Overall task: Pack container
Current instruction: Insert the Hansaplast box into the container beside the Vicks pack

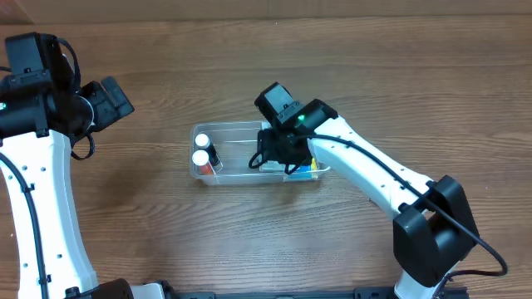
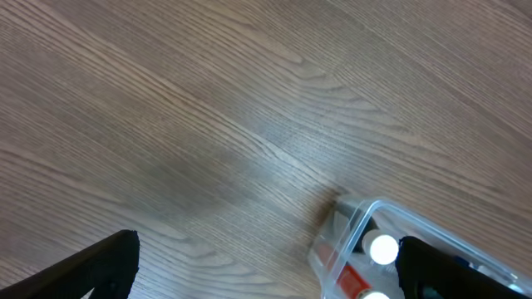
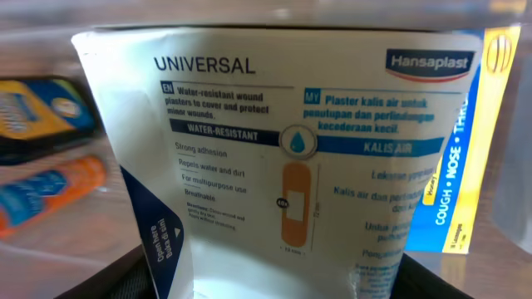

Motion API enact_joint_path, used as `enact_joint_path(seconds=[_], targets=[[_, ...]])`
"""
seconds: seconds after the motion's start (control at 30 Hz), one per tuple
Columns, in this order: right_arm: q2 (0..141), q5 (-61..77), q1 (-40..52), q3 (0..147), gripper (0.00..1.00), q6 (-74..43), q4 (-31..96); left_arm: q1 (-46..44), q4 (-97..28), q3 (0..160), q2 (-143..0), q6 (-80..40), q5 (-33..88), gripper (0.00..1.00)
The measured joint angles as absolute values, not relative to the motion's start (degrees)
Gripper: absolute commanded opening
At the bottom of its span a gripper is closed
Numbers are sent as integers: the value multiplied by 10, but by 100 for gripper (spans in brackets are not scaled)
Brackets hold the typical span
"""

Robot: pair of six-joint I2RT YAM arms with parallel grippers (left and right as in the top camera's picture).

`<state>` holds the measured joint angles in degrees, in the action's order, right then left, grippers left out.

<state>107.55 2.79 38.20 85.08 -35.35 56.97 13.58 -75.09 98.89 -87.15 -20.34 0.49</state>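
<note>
Premises: a robotics test bench. A brown wood-grain tabletop (image 1: 249, 241) fills all views; a white-and-black jointed robot arm (image 1: 41, 216) stands at 8 o'clock, a second arm (image 1: 374, 170) at 4 o'clock. At centre, a clear rectangular plastic tub (image 1: 237, 148) holds small pharmacy goods (image 1: 202, 156).

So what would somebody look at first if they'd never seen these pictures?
Probably the white and blue plaster box, which fills the right wrist view, below the right gripper's part-open fingers. From overhead, that arm reaches into the clear container in the middle of the table, where two white-capped bottles sit at its left end.
</note>
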Motion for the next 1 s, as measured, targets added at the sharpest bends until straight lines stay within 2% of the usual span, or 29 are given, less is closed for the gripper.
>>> enact_joint_path(seconds=[0.73,1.0], targets=[[1077,73,383,809,71,-334,483,136,-752,989,-872,-203,7,100],[1125,76,383,809,75,-330,474,136,-752,989,-872,-203,7,100]])
